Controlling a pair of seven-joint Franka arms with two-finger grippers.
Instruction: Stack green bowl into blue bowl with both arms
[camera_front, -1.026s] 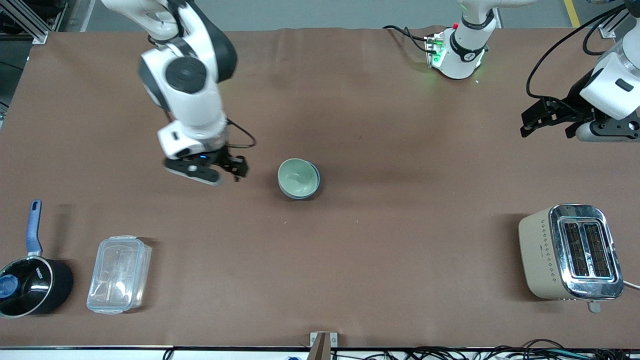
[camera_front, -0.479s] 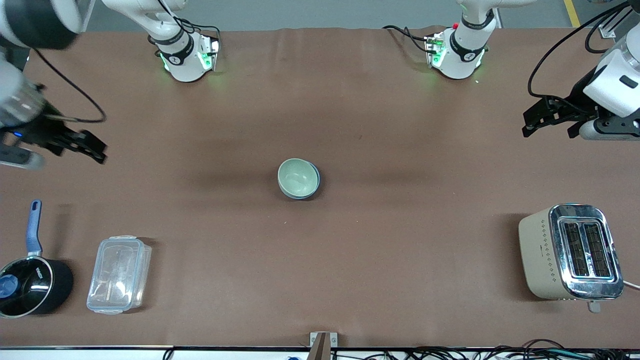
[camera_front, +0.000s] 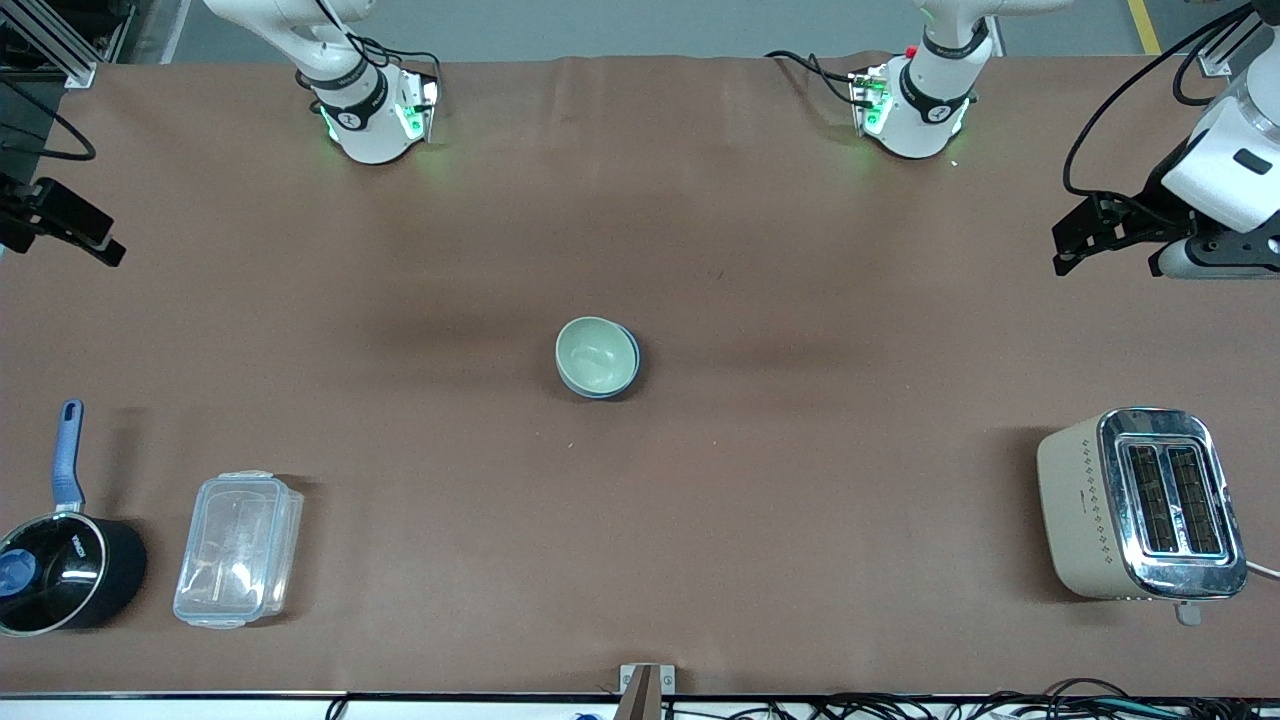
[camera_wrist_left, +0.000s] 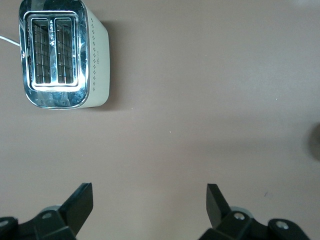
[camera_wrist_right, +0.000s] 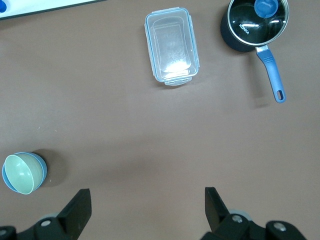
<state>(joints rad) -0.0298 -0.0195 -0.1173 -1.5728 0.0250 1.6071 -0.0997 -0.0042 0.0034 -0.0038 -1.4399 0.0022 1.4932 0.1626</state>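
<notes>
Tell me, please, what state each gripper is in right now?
Left gripper: open, holding nothing.
Right gripper: open, holding nothing.

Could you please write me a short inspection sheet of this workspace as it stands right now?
Surface: brown table cover, a few creases toward the arms' bases.
Job's things: green bowl sits nested in the blue bowl mid-table; stack looks done.
Clutter: toaster at the left arm's end; clear lidded container and black saucepan at the right arm's end.
Grippers: left gripper open, empty, above bare cover at its end of the table; right gripper open, empty, at its own end.
Cables: black cable hangs by the left arm; more along the edge nearest the front camera.
Surroundings: grey floor and metal framing at the corners.
</notes>
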